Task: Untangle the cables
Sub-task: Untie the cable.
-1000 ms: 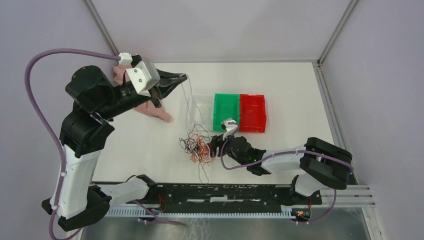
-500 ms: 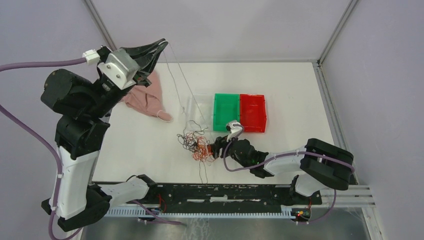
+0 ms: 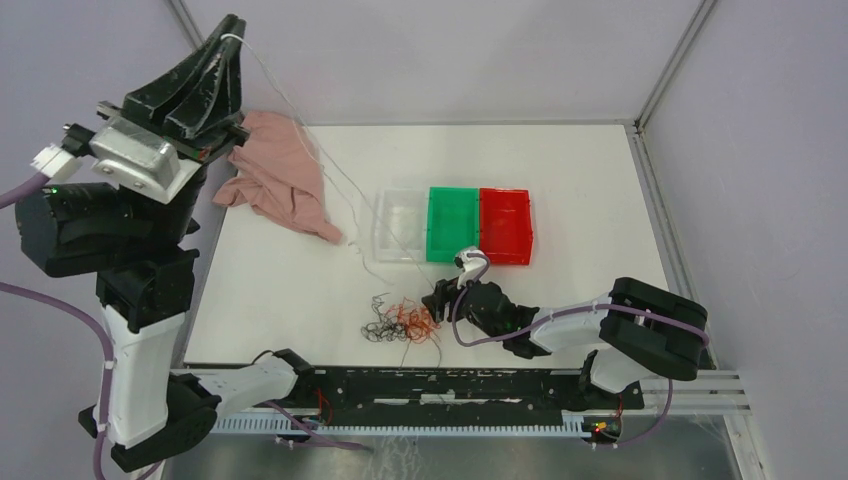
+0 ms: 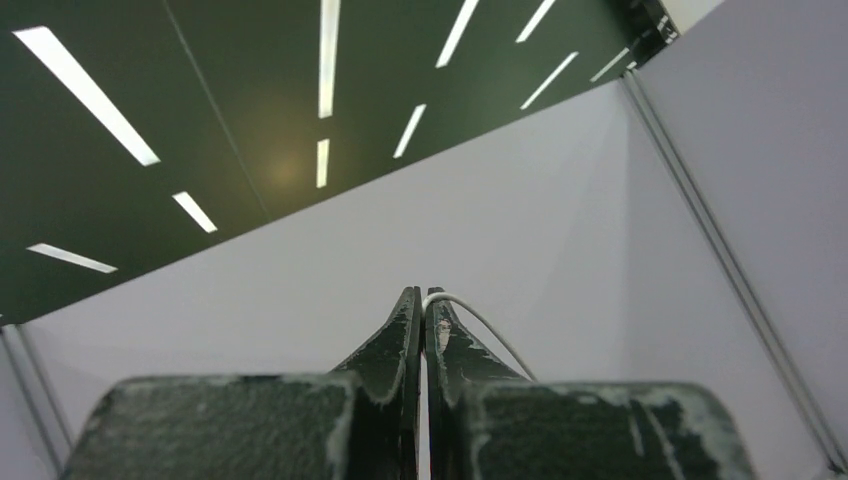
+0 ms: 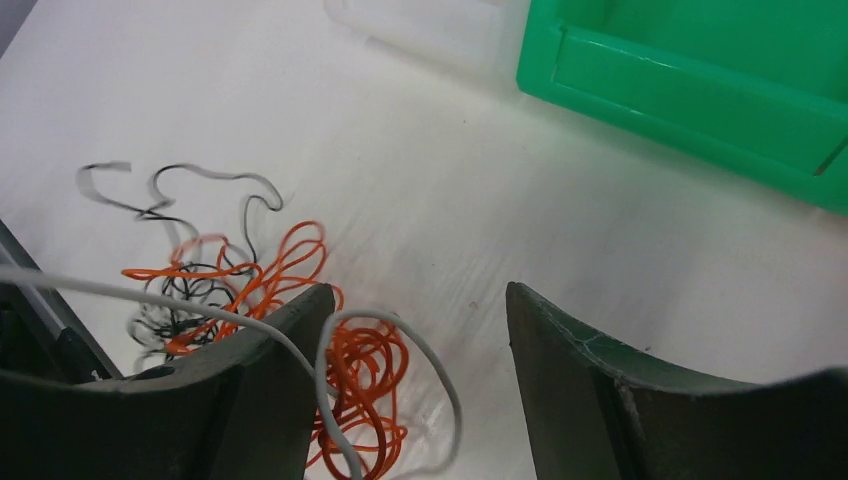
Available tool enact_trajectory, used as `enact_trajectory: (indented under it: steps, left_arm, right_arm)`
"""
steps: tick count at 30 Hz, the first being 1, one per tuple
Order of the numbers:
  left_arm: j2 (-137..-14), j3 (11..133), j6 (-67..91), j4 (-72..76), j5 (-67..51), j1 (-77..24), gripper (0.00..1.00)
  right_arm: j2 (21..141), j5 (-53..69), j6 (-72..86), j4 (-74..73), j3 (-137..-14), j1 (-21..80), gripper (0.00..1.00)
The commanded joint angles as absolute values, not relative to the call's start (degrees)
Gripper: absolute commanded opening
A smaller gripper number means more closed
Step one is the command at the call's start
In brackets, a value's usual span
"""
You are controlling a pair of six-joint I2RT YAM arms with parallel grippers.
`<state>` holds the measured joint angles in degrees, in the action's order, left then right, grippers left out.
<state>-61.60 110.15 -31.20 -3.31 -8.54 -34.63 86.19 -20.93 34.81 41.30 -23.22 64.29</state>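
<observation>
While the left hand [image 4: 421,296] pinches a thin whitish wire [image 4: 487,325] aloft, the right hand [image 5: 420,300] gapes wide beside curly orange-and-black wires [image 3: 403,322].

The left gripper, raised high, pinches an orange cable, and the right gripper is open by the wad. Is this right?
No: the left wrist view shows the left gripper pinching a whitish cable, not an orange one. The rest is right.
</observation>
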Motion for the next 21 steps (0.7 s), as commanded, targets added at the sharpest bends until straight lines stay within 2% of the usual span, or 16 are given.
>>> enact_trajectory:
  steps: [1,4,10,21]
  left_arm:
    - [-62.1,112.6,-36.2,9.7,-5.0,-34.7,0.03]
    - [-63.0,113.0,-38.2,15.5,-3.6,-34.7,0.03]
    - [-65.3,115.5,-41.7,18.3,-4.8,-34.7,0.03]
    - [-72.0,124.2,-57.3,29.5,-7.2,-34.7,0.03]
  right_arm:
    - [85.7,-22.5,35.0,40.3,-22.4,64.6,0.70]
    - [85.6,-22.9,35.0,39.8,-22.3,64.5,0.71]
    - [85.4,-23.8,34.7,39.3,-22.3,64.6,0.71]
    - [85.6,-25.0,35.4,40.4,-20.1,64.6,0.72]
